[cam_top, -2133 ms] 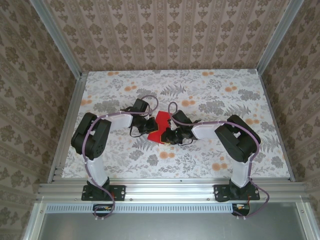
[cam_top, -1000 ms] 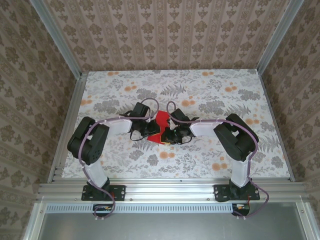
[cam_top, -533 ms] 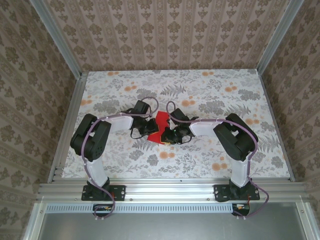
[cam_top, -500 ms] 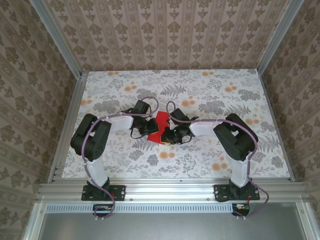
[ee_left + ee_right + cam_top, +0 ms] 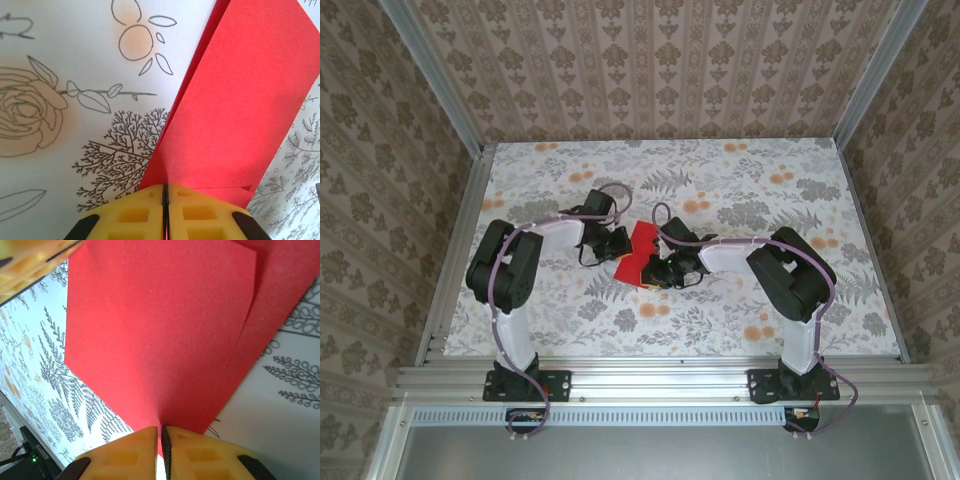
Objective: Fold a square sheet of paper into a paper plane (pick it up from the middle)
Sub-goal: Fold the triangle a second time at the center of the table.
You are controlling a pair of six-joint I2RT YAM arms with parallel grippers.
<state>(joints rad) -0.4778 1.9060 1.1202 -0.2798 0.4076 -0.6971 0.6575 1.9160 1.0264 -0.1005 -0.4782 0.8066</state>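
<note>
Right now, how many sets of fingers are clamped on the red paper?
2. The left fingers pinch the red paper from its left side, and the right fingers pinch it from its right side, mid-table.

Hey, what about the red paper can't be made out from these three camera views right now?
Left wrist view: the red paper runs off the top edge; the left gripper hides the pinched edge.
Right wrist view: it runs off the top and right edges; the right gripper hides the pinched part.
Top view: both grippers cover its sides; too small to count folds.
</note>
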